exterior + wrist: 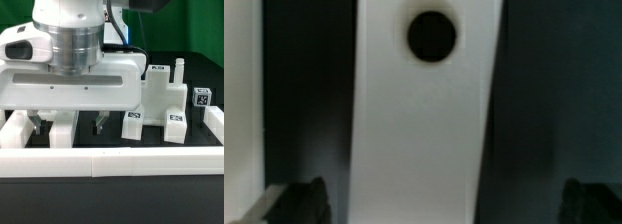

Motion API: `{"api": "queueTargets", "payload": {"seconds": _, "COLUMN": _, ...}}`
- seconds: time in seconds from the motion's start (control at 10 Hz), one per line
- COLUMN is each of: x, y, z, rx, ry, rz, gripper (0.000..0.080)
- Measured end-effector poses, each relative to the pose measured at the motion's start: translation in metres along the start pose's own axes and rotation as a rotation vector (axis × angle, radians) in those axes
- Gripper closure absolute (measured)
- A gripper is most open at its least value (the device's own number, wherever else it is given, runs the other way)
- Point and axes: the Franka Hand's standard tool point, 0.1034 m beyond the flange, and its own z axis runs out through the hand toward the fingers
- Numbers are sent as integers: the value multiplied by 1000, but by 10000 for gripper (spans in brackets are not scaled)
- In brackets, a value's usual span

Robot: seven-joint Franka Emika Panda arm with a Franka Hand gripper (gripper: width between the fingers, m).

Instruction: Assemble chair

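My gripper [70,132] hangs low over the table with its two dark fingers [40,128] spread wide. A white chair part [66,124] stands between them. In the wrist view this part is a long white panel [423,130] with a dark oval hole near one end. It lies between the fingertips [299,200] with a dark gap on each side, so my gripper [441,205] is open and not touching it. More white tagged chair parts [160,95] stand at the exterior view's right, with small tagged blocks [133,122] in front of them.
A long low white rail [110,162] runs along the front, with side arms at the exterior view's left [15,130] and right [210,130]. Another tagged block [200,100] sits at the far right. The arm's white hand hides the table's middle.
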Motion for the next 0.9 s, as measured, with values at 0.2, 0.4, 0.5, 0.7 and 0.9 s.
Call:
{"api": "queueTargets", "payload": {"seconds": 0.2, "x": -9, "y": 5, "z": 6, "rx": 3, "ry": -15, "rz": 3, "gripper": 151}}
{"api": "queueTargets", "payload": {"seconds": 0.4, "x": -14, "y": 9, "z": 10, "rx": 6, "ry": -23, "rz": 8, "gripper": 198}}
{"api": "queueTargets", "payload": {"seconds": 0.5, "x": -14, "y": 9, "z": 10, "rx": 5, "ry": -22, "rz": 10, "gripper": 198}}
{"api": "queueTargets", "payload": {"seconds": 0.7, "x": -13, "y": 7, "z": 10, "rx": 5, "ry": -21, "rz": 9, "gripper": 385}}
{"api": "queueTargets", "payload": {"seconds": 0.9, "x": -12, "y": 5, "z": 9, "rx": 4, "ry": -18, "rz": 6, "gripper": 517}}
